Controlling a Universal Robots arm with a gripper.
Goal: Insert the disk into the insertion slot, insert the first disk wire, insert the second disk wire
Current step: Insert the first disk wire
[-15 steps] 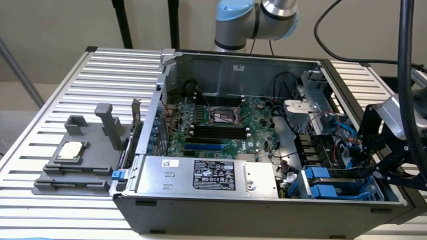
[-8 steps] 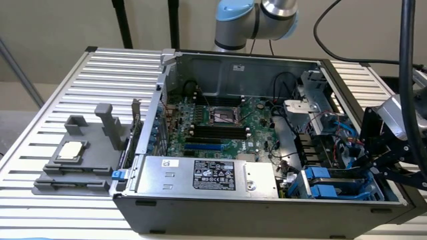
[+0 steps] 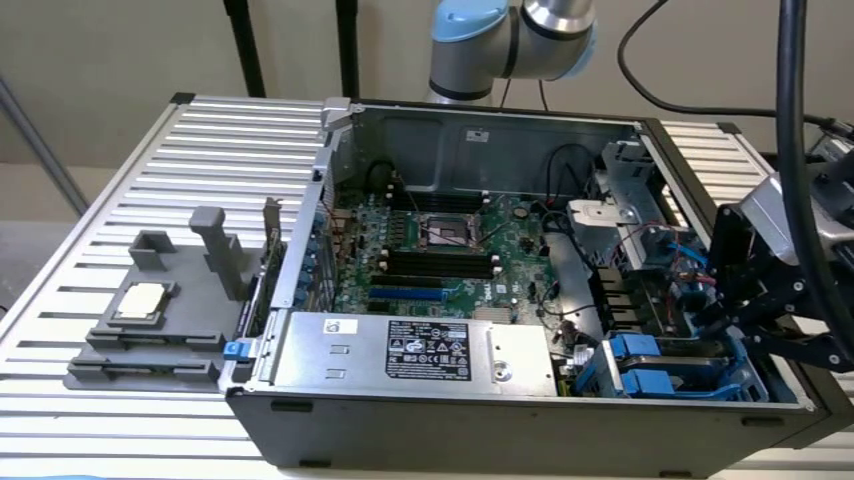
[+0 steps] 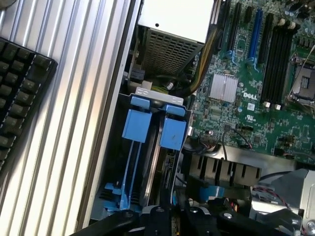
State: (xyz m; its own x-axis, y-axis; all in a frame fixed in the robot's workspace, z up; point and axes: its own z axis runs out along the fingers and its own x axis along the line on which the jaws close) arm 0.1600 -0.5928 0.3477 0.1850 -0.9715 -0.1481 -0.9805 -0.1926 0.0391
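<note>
The jaws hang at the right edge of the exterior view, just above the lower right corner of the open computer case (image 3: 534, 430); they are nearly closed, most likely with something in their hold. Directly below them sits the insertion slot (image 3: 654, 365), its two blue clips (image 4: 137, 125) side by side. A thin silver edge runs between the blue rails; whether that is the disk cannot be told. Left of the slot lies the labelled power-supply box (image 3: 427, 350), with the motherboard (image 3: 441, 250) above it. A grey fixture (image 3: 160, 320) rests on the ribbed bench (image 3: 134, 180) at centre left.
</note>
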